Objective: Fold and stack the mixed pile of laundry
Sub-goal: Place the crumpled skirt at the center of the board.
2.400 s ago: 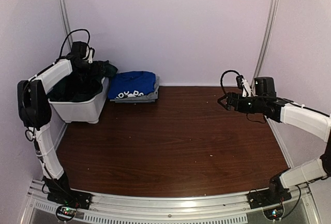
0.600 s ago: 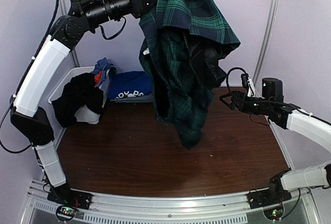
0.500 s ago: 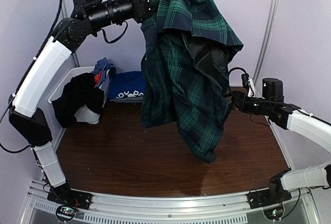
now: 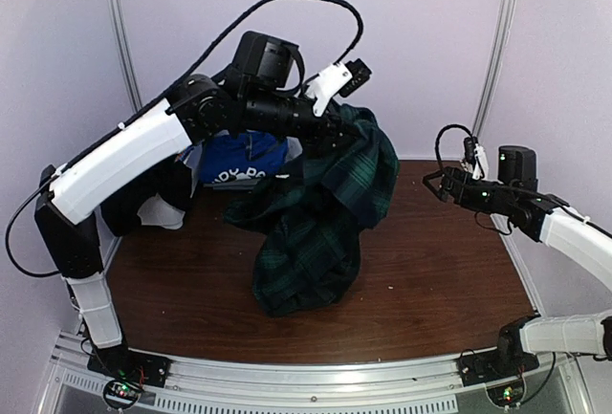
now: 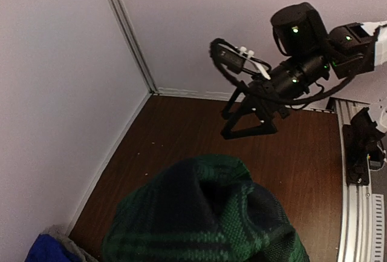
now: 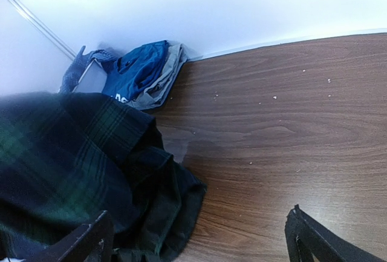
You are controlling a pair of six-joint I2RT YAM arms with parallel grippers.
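Whereas the tartan skirt (image 4: 316, 232) hung high half a second ago, it now lies heaped mid-table, its top bunched at the lowered left gripper (image 4: 337, 130), whose grip cannot be judged. The right gripper (image 4: 438, 185) waits wide open. Folding can likely begin: bare table (image 4: 449, 280) lies right and front, the folded blue T-shirt (image 4: 244, 161) behind.

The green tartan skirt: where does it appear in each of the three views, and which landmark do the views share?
Top external: the tartan skirt stands in the centre, a tall crumpled heap.
Left wrist: the tartan skirt fills the bottom centre, close to the lens.
Right wrist: the tartan skirt covers the lower left.
Shared landmark: the folded blue T-shirt, visible in all three.
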